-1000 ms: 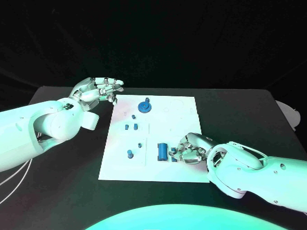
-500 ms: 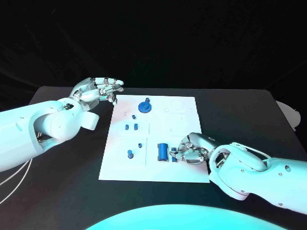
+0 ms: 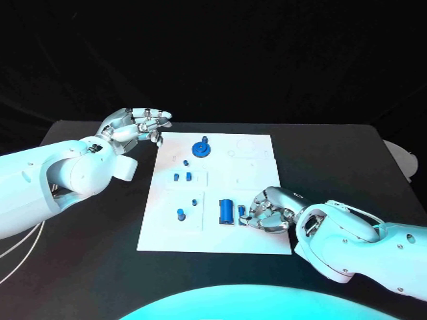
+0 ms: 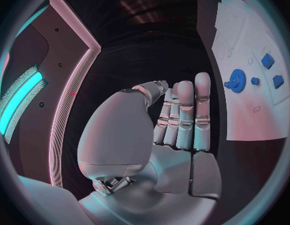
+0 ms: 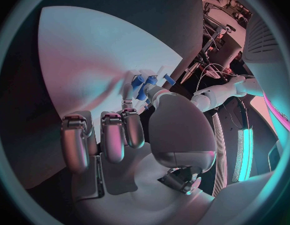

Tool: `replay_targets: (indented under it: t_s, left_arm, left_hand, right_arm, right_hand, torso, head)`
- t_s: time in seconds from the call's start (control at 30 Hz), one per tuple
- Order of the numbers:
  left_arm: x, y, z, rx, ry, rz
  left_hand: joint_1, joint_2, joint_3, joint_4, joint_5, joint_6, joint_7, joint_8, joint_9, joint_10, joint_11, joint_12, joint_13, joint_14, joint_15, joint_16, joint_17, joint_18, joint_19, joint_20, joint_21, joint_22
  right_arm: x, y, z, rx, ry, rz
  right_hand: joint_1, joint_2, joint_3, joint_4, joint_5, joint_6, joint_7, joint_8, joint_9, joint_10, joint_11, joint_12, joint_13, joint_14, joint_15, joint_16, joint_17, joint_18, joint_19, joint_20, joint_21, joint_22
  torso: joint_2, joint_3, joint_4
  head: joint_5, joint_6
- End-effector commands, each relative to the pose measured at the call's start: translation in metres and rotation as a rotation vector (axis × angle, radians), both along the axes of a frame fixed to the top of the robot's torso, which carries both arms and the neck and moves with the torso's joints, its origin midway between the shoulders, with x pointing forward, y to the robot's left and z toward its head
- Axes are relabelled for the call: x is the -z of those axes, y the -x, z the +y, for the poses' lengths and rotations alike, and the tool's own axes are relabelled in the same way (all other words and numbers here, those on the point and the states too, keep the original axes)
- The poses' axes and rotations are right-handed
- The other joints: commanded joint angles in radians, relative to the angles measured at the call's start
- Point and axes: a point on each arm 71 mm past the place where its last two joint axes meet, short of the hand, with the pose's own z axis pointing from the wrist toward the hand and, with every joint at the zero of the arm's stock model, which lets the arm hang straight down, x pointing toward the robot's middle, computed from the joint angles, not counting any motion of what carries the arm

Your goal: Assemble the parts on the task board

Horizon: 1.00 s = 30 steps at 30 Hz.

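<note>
Nearest me, my right hand (image 3: 268,210) hovers over the board (image 3: 247,193), fingers curled beside the blue cylinder (image 3: 227,211); I cannot tell whether it holds anything. Farther off, my left hand (image 3: 135,125) hovers off the board's far corner near the gear (image 3: 202,148), empty, fingers loosely bent.

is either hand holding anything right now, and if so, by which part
The left hand holds nothing. Whether the right hand, up over the task board beside the small blue part, grips it cannot be told.
</note>
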Motion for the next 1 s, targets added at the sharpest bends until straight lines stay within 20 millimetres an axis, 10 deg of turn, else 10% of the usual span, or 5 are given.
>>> replay_targets:
  t_s: [0.03,1.0]
  left_arm:
    - [-0.0008,0.0002,-0.0018,0.013,0.012,-0.003]
    - [-0.0007,0.0004,-0.0008,0.009,0.01,-0.002]
  left_hand:
    - [-0.003,0.009,-0.002,0.004,0.006,-0.001,-0.001,0.006,0.001,-0.007,-0.001,0.003,0.001,-0.008,-0.001,0.001,-0.001,0.015,0.007,-0.002,-0.006,-0.001]
    - [-0.003,0.009,-0.002,0.004,0.006,-0.001,-0.002,0.006,0.001,-0.008,-0.001,0.004,0.001,-0.008,-0.001,0.002,-0.002,0.015,0.007,-0.002,-0.006,-0.002]
  right_arm:
    - [0.0012,0.001,0.001,-0.029,0.015,0.003]
    - [0.007,-0.0061,0.0005,-0.03,0.056,-0.005]
  right_hand:
    - [0.012,0.001,-0.006,-0.001,-0.006,-0.002,0.001,0.006,0.0,0.018,-0.006,0.002,0.158,0.089,-0.002,-0.003,0.181,-0.007,0.105,-0.009,0.004,0.263]
    - [0.065,0.011,-0.006,-0.003,-0.005,0.0,-0.001,0.006,-0.001,0.021,-0.008,0.006,0.162,0.09,-0.004,-0.002,0.183,-0.007,0.105,-0.01,0.004,0.263]
  torso:
    - [0.001,-0.0002,0.001]
    - [0.0,-0.0008,0.0015]
  head:
    - [0.0,-0.001]
    - [0.003,-0.006]
